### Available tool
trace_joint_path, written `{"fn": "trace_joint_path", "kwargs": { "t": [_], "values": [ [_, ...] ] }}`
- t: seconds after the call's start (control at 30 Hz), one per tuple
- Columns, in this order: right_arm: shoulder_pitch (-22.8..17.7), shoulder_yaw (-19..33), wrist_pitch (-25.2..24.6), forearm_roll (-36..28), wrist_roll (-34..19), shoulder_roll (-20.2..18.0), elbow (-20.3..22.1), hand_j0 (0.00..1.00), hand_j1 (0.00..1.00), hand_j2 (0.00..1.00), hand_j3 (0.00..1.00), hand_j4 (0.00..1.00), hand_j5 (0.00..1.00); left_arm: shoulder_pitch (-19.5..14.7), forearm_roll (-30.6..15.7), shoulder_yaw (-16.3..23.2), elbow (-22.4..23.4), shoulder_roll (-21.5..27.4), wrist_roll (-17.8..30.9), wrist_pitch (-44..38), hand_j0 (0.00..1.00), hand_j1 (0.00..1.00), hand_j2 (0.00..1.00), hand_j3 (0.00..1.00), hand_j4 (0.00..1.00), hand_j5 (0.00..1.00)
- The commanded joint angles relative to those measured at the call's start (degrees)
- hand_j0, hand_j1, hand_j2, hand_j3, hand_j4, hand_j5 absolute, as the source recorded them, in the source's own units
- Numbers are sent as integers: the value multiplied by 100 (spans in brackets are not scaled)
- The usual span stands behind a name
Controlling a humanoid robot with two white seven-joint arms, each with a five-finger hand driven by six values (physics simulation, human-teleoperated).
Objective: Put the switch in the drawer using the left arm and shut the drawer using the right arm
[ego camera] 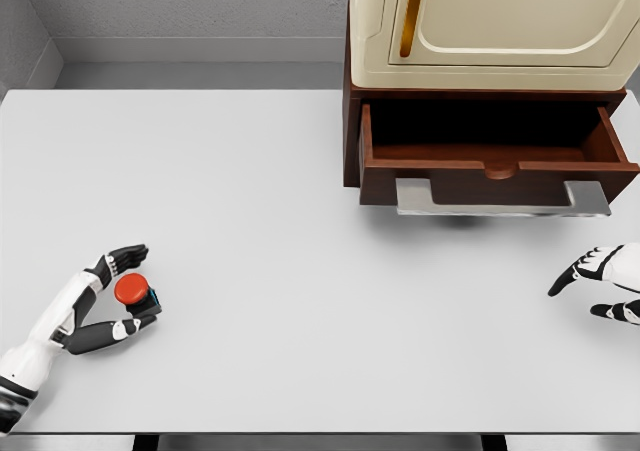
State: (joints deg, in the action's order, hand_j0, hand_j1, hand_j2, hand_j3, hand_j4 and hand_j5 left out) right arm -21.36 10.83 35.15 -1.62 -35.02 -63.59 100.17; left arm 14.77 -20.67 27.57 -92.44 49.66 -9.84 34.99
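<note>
Two hands showing: left hand [118, 293] cupped round red switch [134, 291] on table [300, 221], right hand [598, 281] loose, empty; drawer [495, 151] open.

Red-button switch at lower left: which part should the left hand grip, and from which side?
Grip the switch by its dark base, not the red dome, which is rounded and would probably slip. Come from the left, thumb and fingers on opposite sides of the base. The left hand already brackets it that way; whether it is touching yet is unclear. The drawer is open.
</note>
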Motion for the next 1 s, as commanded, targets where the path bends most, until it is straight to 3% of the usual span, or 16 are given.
{"fn": "trace_joint_path", "kwargs": {
  "t": [0.0,0.27,0.43,0.57,0.97],
  "values": [
    [0,-2,-15,-40,2,-13,2,65,65,65,65,65,65,0,1,3,16,9,-1,1,77,77,77,77,77,77],
    [-9,-11,-15,-40,2,-31,2,66,66,66,66,66,66,35,19,74,51,9,-1,1,76,76,76,76,76,76],
    [-9,-11,-15,-40,2,-31,2,66,66,66,66,66,66,35,54,65,42,27,-1,1,55,55,55,55,55,55],
    [-9,-28,-15,-40,2,-39,2,65,65,65,65,65,65,18,81,47,33,35,8,1,48,48,48,48,48,48],
    [-9,-19,-15,-40,2,-39,2,65,65,65,65,65,65,-97,98,-32,-195,79,8,1,37,37,37,37,37,37]
  ]
}}
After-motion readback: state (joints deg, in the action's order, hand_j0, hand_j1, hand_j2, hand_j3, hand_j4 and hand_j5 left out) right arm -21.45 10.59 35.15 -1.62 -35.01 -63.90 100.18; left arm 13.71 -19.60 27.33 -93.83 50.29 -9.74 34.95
